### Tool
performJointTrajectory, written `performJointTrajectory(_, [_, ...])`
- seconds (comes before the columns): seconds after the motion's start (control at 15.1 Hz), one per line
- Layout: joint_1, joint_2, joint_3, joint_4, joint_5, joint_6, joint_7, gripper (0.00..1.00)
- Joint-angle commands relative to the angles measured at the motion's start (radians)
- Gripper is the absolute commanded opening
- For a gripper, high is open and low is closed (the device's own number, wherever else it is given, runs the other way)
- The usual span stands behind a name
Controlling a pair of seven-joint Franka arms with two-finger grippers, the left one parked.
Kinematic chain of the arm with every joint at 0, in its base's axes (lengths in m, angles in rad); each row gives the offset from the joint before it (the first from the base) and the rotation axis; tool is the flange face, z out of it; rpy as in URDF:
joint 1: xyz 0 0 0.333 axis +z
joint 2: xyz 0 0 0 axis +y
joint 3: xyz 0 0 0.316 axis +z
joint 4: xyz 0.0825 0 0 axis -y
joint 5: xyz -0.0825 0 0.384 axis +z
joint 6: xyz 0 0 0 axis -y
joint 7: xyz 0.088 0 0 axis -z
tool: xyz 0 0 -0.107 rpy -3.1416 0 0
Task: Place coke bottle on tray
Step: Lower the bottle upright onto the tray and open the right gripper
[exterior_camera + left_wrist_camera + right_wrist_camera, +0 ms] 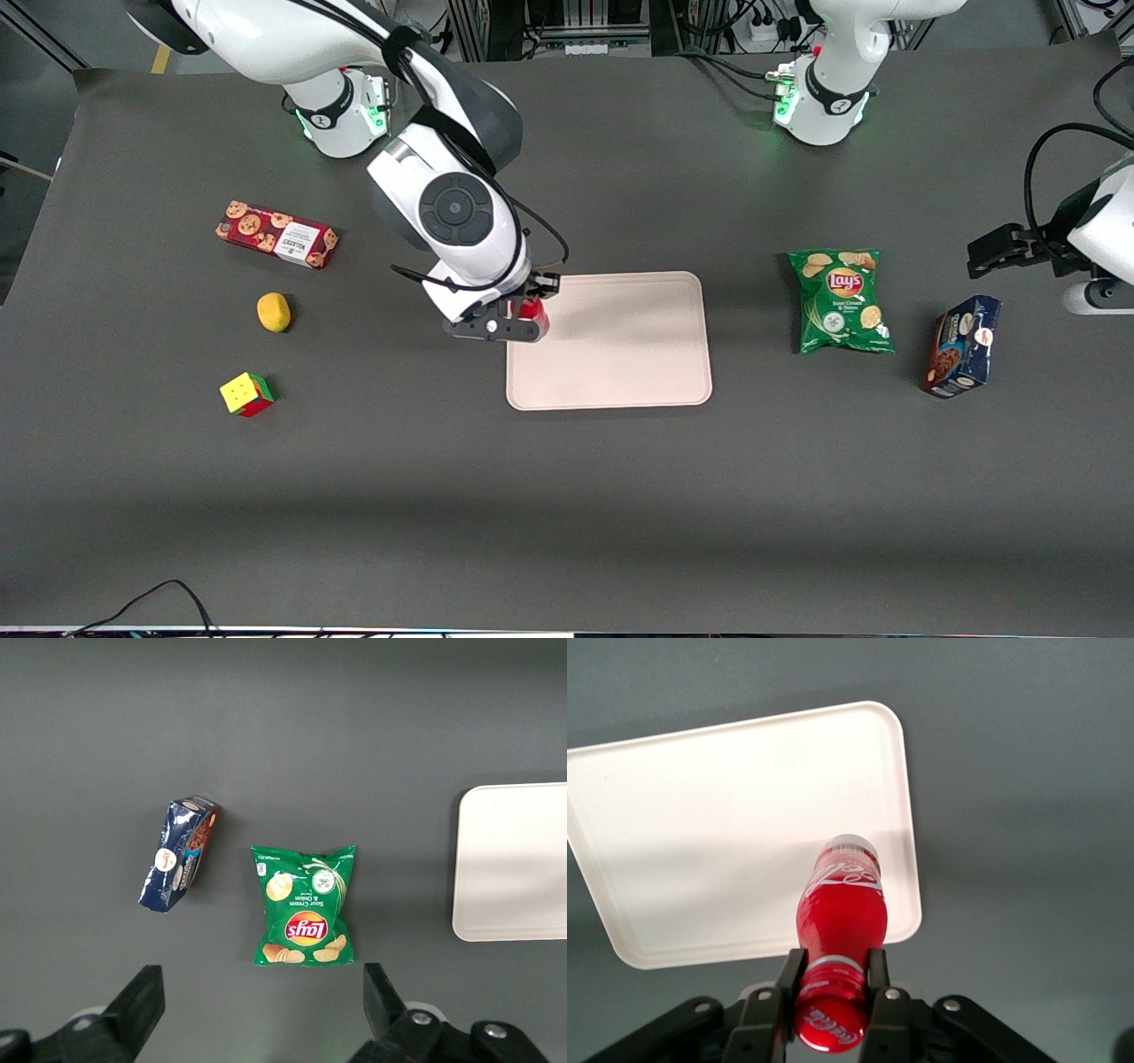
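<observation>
— Status of the pincer (831,992)?
— I see it clamped on the coke bottle (840,921) near the cap, bottle hanging base-down above the tray (700,815) at its edge.

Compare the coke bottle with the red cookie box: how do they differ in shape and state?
The coke bottle is slim and round; the cookie box is long and flat-sided. The bottle is held in the gripper over the tray's edge; the box lies untouched on the table toward the working arm's end. Both are red.
</observation>
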Motion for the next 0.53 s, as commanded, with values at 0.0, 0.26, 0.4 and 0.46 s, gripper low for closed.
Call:
performJointTrajectory(0.0, [0.019,0.065,0.016,0.042,-0.093,0.031,0.087,0.00])
performJointTrajectory(0.26, [0.021,0.085,0.018,0.006,-0.098,0.094,0.089,0.00])
performJointTrajectory(0.4, [0.021,0.086,0.018,-0.011,-0.102,0.118,0.101,0.00])
performJointTrajectory(0.46, [0.021,0.088,0.018,-0.013,-0.113,0.118,0.104,0.00])
